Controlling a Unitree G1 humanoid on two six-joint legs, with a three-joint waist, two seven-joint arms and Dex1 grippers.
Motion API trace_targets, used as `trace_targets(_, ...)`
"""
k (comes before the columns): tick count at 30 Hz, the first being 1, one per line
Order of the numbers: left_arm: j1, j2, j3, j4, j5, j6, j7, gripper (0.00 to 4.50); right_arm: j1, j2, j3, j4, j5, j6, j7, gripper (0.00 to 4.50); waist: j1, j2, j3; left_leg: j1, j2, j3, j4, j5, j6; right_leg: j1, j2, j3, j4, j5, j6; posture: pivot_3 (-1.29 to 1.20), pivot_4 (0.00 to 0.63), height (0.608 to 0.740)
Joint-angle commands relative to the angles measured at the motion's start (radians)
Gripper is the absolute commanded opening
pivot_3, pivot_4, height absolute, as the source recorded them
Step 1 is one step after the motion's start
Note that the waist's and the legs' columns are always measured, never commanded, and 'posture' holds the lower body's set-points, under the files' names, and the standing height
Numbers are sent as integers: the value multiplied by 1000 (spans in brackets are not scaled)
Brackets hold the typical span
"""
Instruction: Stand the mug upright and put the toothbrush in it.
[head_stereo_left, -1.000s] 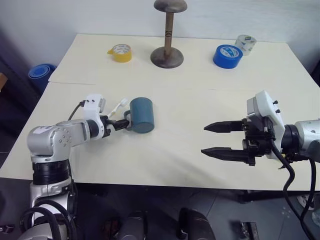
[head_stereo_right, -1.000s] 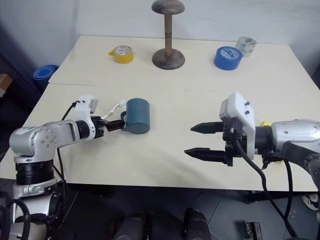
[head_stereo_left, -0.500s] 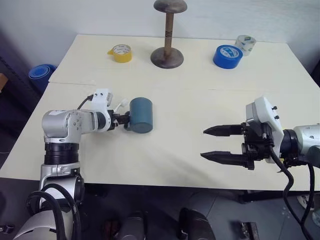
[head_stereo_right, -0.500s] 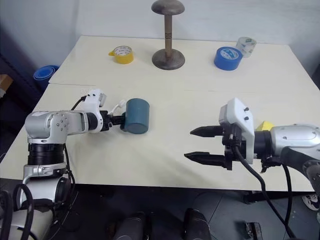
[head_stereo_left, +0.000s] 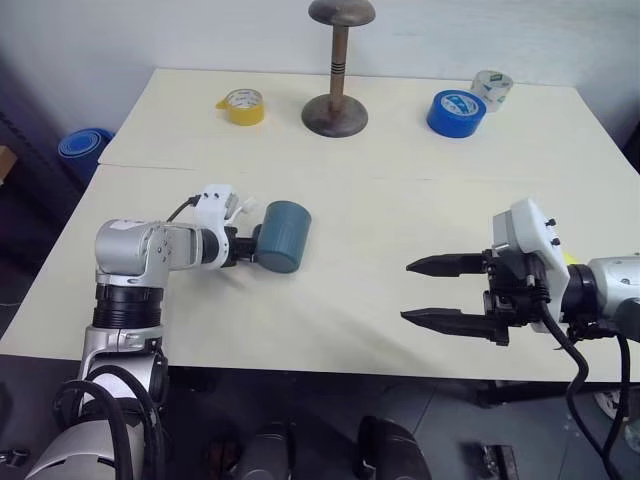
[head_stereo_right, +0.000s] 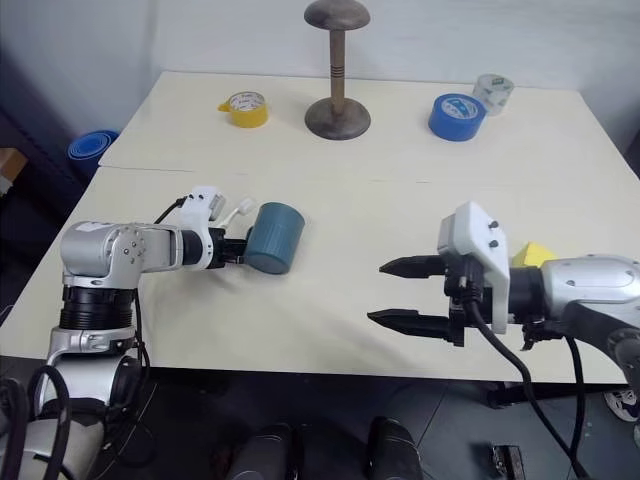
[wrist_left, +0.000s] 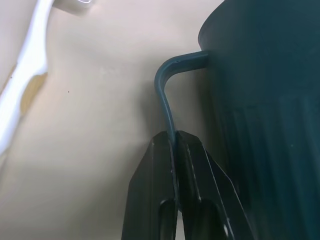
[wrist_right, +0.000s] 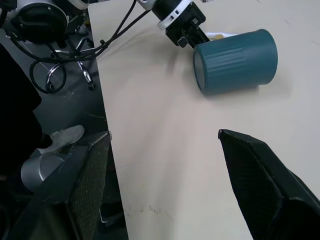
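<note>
The dark teal mug (head_stereo_left: 282, 236) lies on its side at the table's left middle, its closed base turned toward the front edge (wrist_right: 235, 61). My left gripper (head_stereo_left: 248, 250) is shut on the mug's thin handle (wrist_left: 165, 95), which is pinched between the two black fingers (wrist_left: 192, 165). The white toothbrush (wrist_left: 25, 80) lies flat on the table just behind the left hand, its end peeking out (head_stereo_left: 243, 203). My right gripper (head_stereo_left: 408, 290) hovers open over the front right of the table, pointing left, with nothing between its fingers.
Along the far edge stand a yellow tape roll (head_stereo_left: 240, 105), a wooden stand (head_stereo_left: 336, 70), a blue tape roll (head_stereo_left: 455, 112) and a clear tape roll (head_stereo_left: 491, 88). A small yellow object (head_stereo_right: 530, 254) lies by the right arm. The table's front edge (head_stereo_left: 300, 368) runs below both grippers.
The left gripper's fingers have closed on the mug's handle, and the left forearm has swung in toward the mug. The right gripper has stayed in place.
</note>
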Motion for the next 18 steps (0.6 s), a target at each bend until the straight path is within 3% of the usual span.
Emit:
trace_targets(1,18,-8,-11,21,23,20,5,0,10,-31,-71,-2,64,23,4,4433,1,0,0,0,0,0,0,0,0,0,0,0,0,0,0,0,150,740)
trace_targets(10,11,-57,56,-43,-14,-194,-54,0,84,-52,-219,10,103,52,-53,4433,14,0,0,0,0,0,0,0,0,0,0,0,-1,0,0,0,150,740)
trace_targets(18,117,-180,24,-215,13,-660,-141,0,209,-3,-356,21,88,56,-160,4433,19,0,0,-3,0,0,0,0,0,-1,0,-1,-2,0,0,0,150,740)
